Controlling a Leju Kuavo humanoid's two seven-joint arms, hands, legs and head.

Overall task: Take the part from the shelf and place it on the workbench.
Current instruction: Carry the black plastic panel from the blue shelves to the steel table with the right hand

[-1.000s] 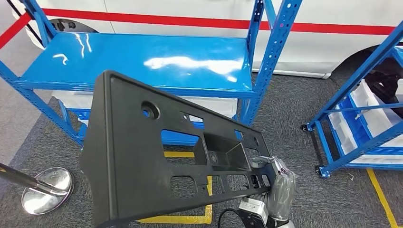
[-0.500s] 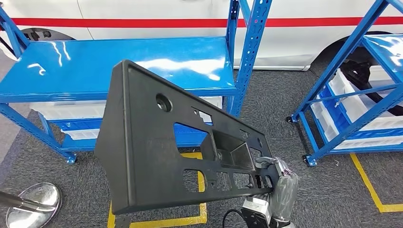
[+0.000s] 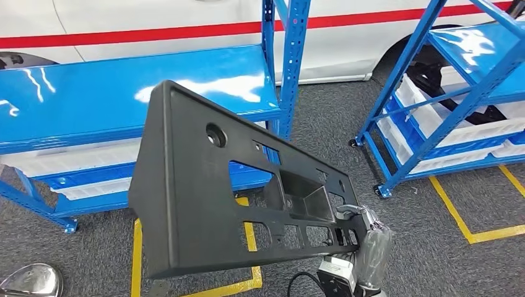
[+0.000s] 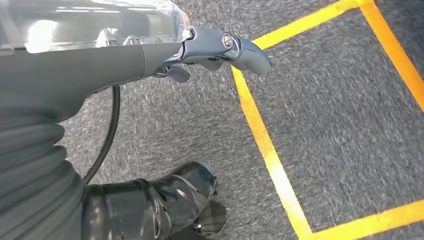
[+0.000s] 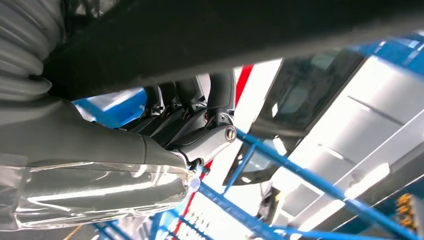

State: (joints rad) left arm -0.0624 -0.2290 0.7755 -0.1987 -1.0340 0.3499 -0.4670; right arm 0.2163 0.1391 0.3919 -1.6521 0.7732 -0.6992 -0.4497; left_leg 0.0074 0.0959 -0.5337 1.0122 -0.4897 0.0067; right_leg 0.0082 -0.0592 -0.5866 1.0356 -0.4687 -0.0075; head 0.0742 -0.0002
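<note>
A large black plastic panel (image 3: 186, 204) with several cut-outs and a recessed pocket stands tilted in front of me in the head view. My right hand (image 3: 369, 240) grips its lower right edge. In the right wrist view the dark fingers (image 5: 192, 102) curl around the panel's edge (image 5: 225, 35). My left hand (image 4: 220, 45) hangs over the grey carpet and holds nothing; its thumb sticks out and its fingers are mostly hidden.
A blue shelf (image 3: 93, 93) with a bare top deck and white bins below stands ahead left. A second blue rack (image 3: 446, 105) with white bins and dark parts is at the right. A white car is behind. Yellow tape (image 3: 458, 216) and a chrome post base (image 3: 25, 281) mark the floor.
The whole view has swung to the right: the left shelf slid left and the right rack came further in. The panel stays in my right hand.
</note>
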